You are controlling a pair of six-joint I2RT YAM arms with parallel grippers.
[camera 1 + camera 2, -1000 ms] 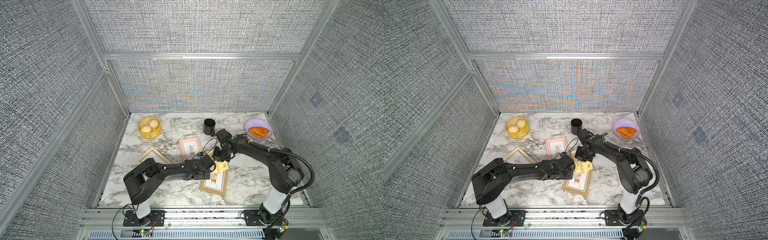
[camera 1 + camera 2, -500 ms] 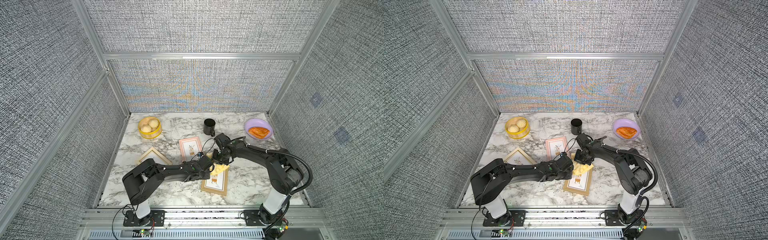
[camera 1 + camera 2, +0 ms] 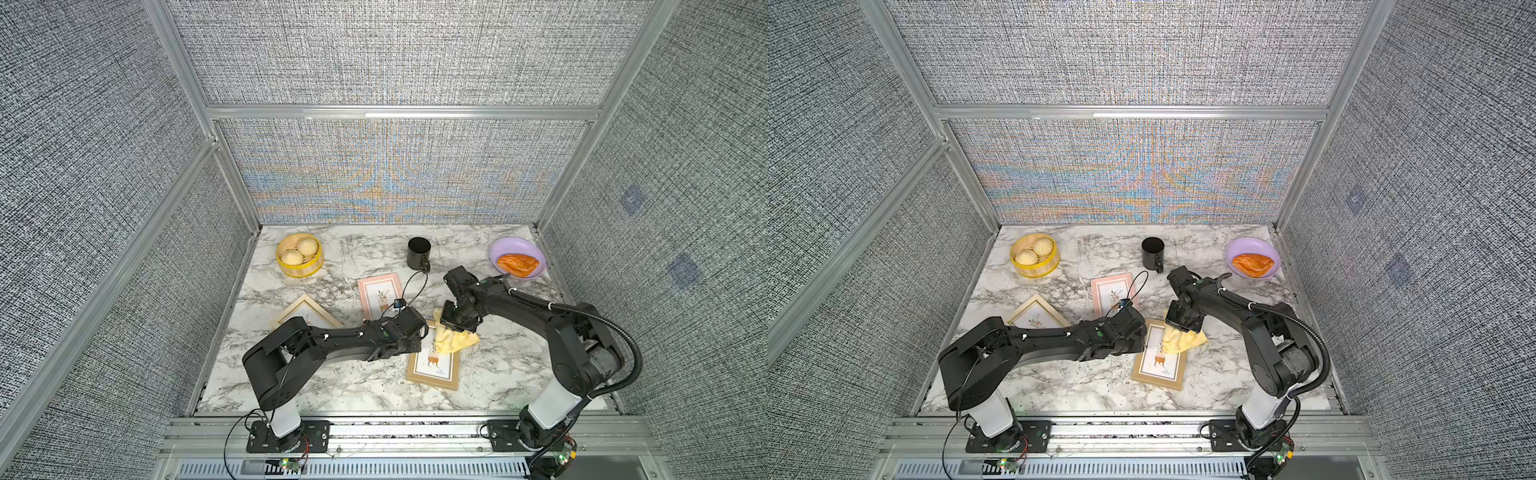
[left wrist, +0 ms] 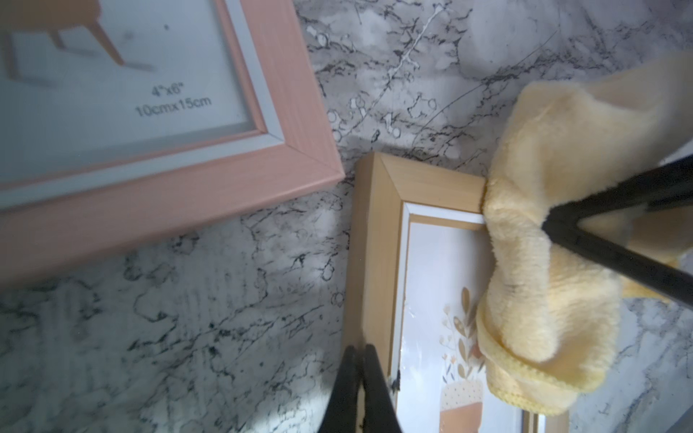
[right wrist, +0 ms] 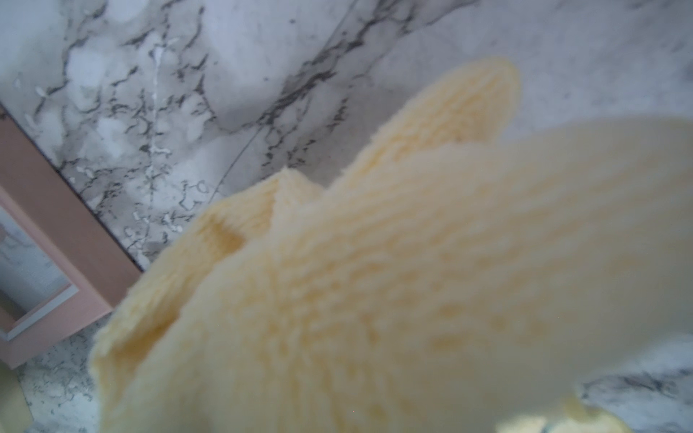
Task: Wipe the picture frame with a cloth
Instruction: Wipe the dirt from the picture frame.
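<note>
A: While right gripper [image 4: 549, 225] pinches the cloth [image 3: 453, 338] onto the top end of the picture frame [image 3: 434, 372], what's crowding it?
B: Just beside, pink frame [image 3: 380, 293]; mug [image 3: 417, 253] and pastry plate [image 3: 498, 249] further back.
A: Changes?
B: left gripper [image 4: 356, 363] was open, now clamped together at that frame's edge.

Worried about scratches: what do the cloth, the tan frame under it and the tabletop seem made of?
Cloth: soft, fluffy pale yellow pile with a stitched hem, likely microfibre or fleece.
Tan frame: matt light wood grain, mitred corner; wood or wood-look wrap.
Tabletop: grey-veined marble pattern, fairly matt; stone or printed laminate, unclear.
</note>
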